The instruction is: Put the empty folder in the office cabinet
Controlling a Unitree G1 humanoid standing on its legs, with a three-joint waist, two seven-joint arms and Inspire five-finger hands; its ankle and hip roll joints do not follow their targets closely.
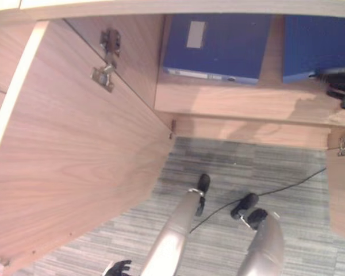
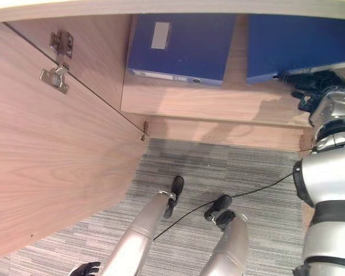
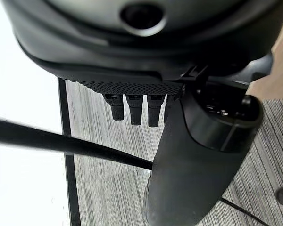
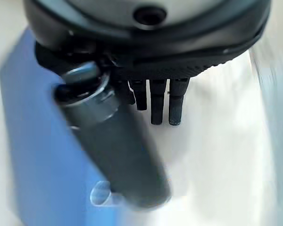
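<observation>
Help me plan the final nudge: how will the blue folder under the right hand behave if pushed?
The blue folder looks stiff and flat, so it should slide without bending. Lying flat on the shelf, it is unlikely to tip. The right hand rests at its edge.

2 blue folders [image 1: 217,40], light wood-grain cabinet [image 1: 75,149], grey striped carpet [image 1: 264,172]

This is an office. A low cabinet [image 1: 241,106] of pale wood-grain board stands with its door [image 1: 75,144] swung wide open on metal hinges [image 1: 106,75], and two blue folders [image 1: 215,43] of the lever-arch kind lie flat on its shelf [image 2: 218,103]. The floor [image 1: 247,172] in front is laid with grey, finely striped carpet tiles of the hard-wearing sort common in workplaces.
</observation>
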